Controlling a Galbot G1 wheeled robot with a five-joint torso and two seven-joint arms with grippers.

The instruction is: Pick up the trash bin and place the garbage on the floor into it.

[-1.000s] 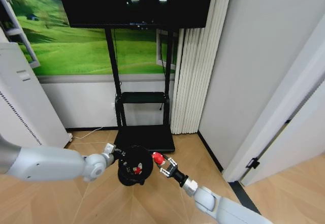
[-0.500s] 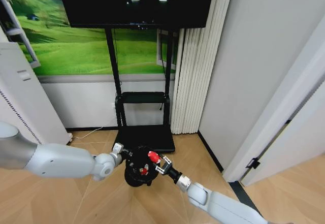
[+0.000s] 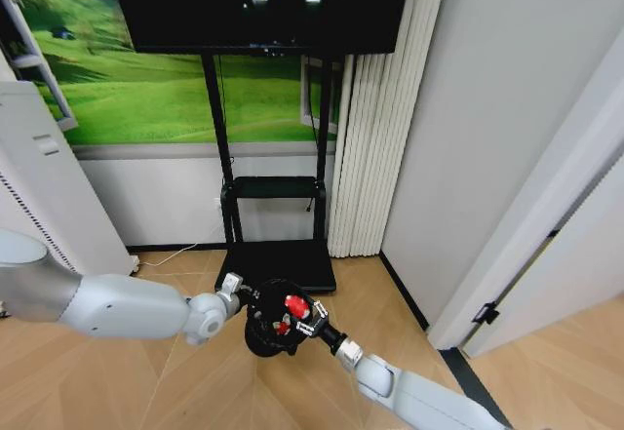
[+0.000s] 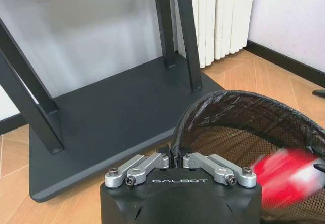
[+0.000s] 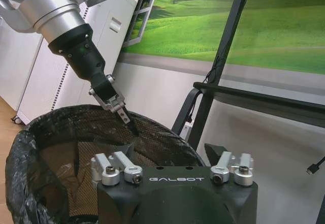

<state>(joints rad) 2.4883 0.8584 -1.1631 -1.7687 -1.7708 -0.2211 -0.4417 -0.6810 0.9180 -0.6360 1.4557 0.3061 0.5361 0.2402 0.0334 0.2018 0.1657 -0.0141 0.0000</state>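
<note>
Black mesh and a crinkled black liner are sitting pinched between the fingers of the left gripper (image 4: 175, 159), which is clenched on the left rim of the trash bin (image 3: 276, 317) and holding it just in front of the flat base of the TV stand (image 3: 278, 262). From the left wrist view the jaws are meeting tight over the rim, with the bin's mouth opening away from them.

Over that mouth the right gripper (image 3: 304, 317) is reaching in from the side away from the TV stand, with a red piece of garbage (image 3: 295, 304) showing at its tip. In the right wrist view its finger links are standing wide apart over the bin, so it looks released, though I cannot tell whether the red piece is touching its fingers or falling. Another bit of red is lying inside the bin (image 3: 282, 328).

Judging progress: the bin is picked up, and the red garbage is at or just past the drop. The floor (image 3: 185, 381) around the TV stand is showing no other litter.
</note>
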